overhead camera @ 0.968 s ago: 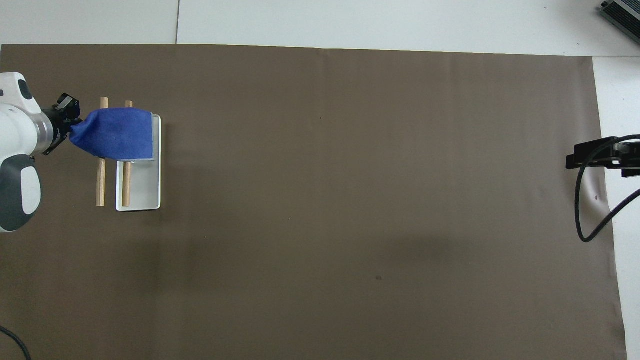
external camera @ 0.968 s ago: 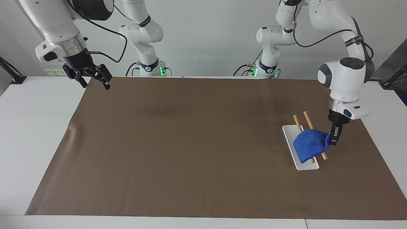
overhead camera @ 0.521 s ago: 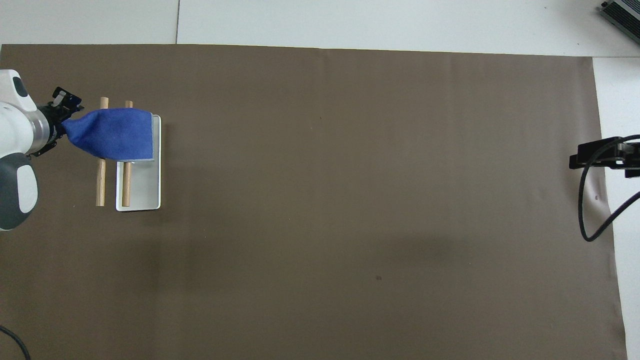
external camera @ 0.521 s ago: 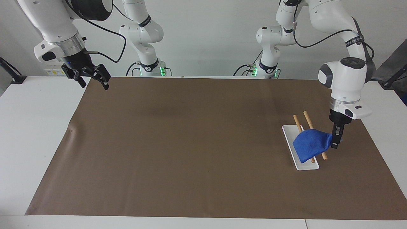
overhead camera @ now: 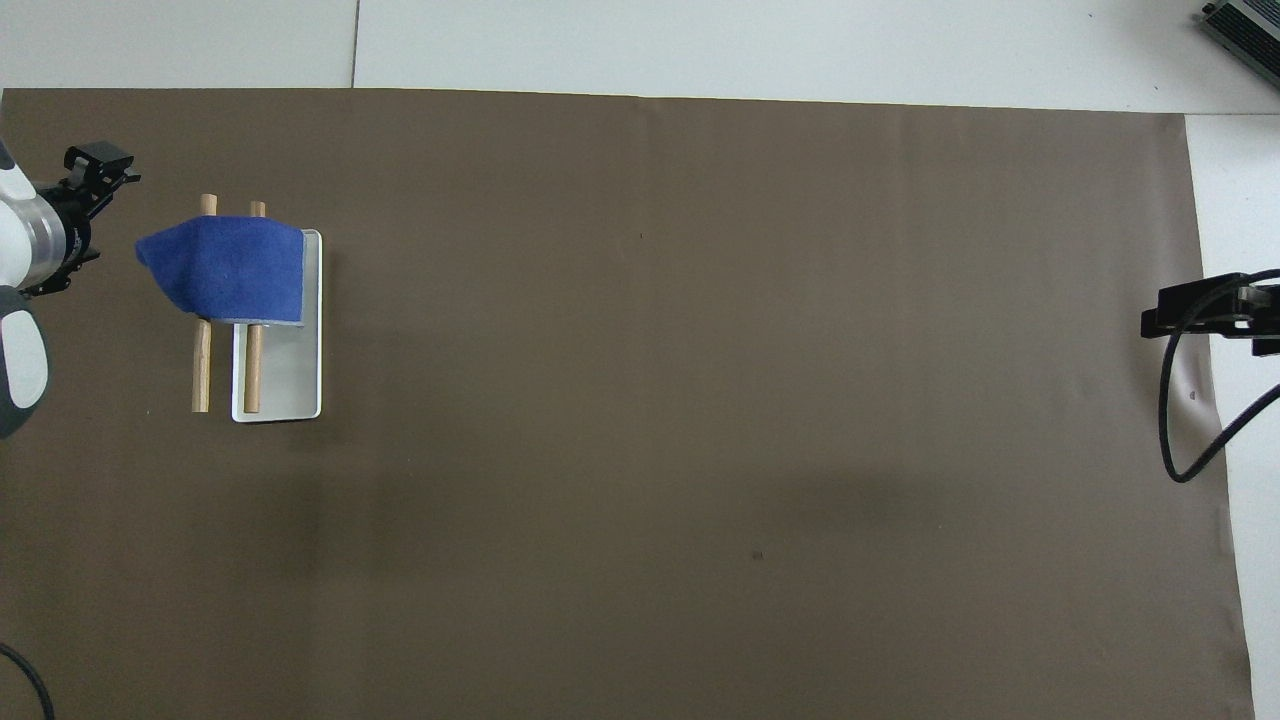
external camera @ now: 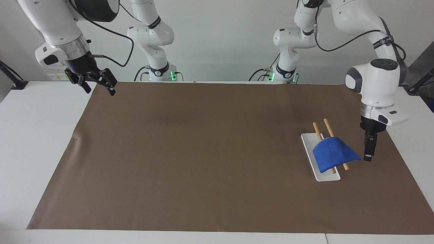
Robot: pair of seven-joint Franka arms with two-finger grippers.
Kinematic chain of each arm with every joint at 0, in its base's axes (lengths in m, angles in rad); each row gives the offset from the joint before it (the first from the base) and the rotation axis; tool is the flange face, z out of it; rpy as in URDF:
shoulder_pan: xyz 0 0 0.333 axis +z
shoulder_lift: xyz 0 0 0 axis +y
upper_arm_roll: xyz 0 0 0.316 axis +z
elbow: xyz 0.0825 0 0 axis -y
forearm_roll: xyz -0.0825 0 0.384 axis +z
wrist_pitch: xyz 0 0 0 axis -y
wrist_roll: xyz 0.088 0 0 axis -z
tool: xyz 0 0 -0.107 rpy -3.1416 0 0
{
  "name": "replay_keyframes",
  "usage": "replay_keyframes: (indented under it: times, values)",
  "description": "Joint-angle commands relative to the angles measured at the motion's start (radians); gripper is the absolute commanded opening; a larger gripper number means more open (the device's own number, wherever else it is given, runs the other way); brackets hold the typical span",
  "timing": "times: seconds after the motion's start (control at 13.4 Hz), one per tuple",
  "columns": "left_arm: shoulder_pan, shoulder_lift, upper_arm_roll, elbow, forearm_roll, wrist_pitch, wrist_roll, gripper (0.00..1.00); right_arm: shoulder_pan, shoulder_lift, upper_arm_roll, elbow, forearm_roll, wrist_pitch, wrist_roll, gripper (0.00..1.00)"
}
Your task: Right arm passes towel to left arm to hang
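Towel (external camera: 334,153) (overhead camera: 225,268) draped over two wooden rods (external camera: 328,128) (overhead camera: 203,362) at left arm's end of table, one rod above white tray (external camera: 309,145) (overhead camera: 290,375), other just beside it. Cloth hangs tent-like across both rods, peak on the rods, corners sagging toward brown mat (external camera: 203,152) (overhead camera: 700,400).

Left gripper (external camera: 368,149) (overhead camera: 92,170) just beside towel's outer corner, apart from it, pointing down over mat, holding nothing. Finger gap seen edge-on in facing view, cannot tell how wide.

Right gripper (external camera: 98,83) (overhead camera: 1195,310) raised over mat corner at right arm's end, well apart from towel. Fingers (external camera: 112,88) spread wide, empty. Black cable (overhead camera: 1185,420) loops below wrist in overhead view
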Motion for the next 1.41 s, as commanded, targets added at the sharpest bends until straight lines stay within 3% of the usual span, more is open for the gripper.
replay_keyframes:
  times: [0.0, 0.22, 0.52, 0.74, 1.04, 1.34]
  values:
    - [-0.001, 0.032, 0.003, 0.046, -0.015, -0.005, 0.014, 1.00, -0.012, -0.025, 0.012, -0.027, -0.021, 0.004, -0.004, 1.00]
    - [-0.009, 0.047, -0.019, 0.110, -0.041, -0.075, 0.007, 1.00, -0.012, -0.024, 0.012, -0.027, -0.021, 0.004, -0.002, 1.00]
    - [-0.009, 0.118, -0.051, 0.357, -0.061, -0.408, 0.069, 1.00, -0.022, -0.012, 0.020, 0.005, -0.010, -0.014, 0.006, 1.00]
    - [-0.010, 0.121, -0.089, 0.391, -0.061, -0.508, 0.099, 1.00, 0.023, -0.006, 0.018, 0.066, -0.014, -0.082, 0.057, 1.00]
    - [-0.010, 0.119, -0.140, 0.474, -0.070, -0.767, 0.348, 1.00, 0.032, -0.005, 0.009, 0.054, -0.018, -0.072, 0.030, 1.00]
    - [-0.010, 0.081, -0.167, 0.495, -0.081, -0.967, 0.523, 1.00, 0.038, -0.006, 0.002, 0.049, -0.021, -0.072, 0.030, 1.00]
